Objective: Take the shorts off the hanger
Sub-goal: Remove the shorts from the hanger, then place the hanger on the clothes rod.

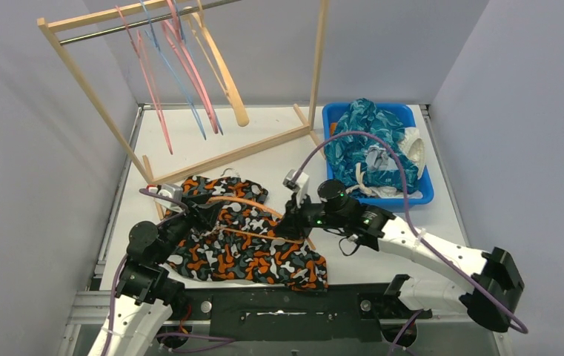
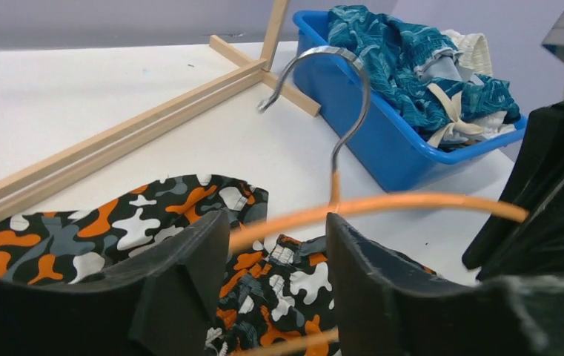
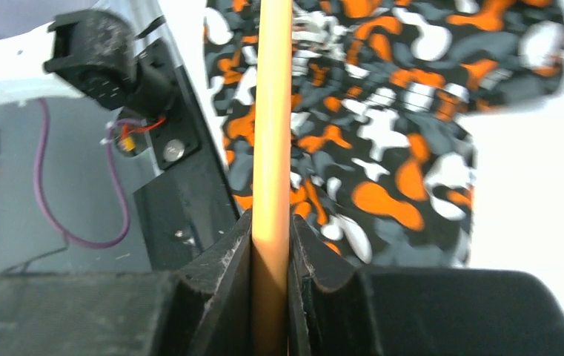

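Observation:
The orange-black-white camouflage shorts lie crumpled on the table near the front, already off the orange hanger. My right gripper is shut on the hanger's orange bar at its right end, above the shorts. My left gripper is open over the shorts' left part. In the left wrist view the hanger's curved arm crosses the gap between my left gripper's fingertips, with the shorts below and the metal hook rising behind.
A blue bin at the back right holds teal shark-print shorts and white ones. A wooden rack stands at the back left with pink, blue and wooden hangers. Its base bar runs just beyond the shorts.

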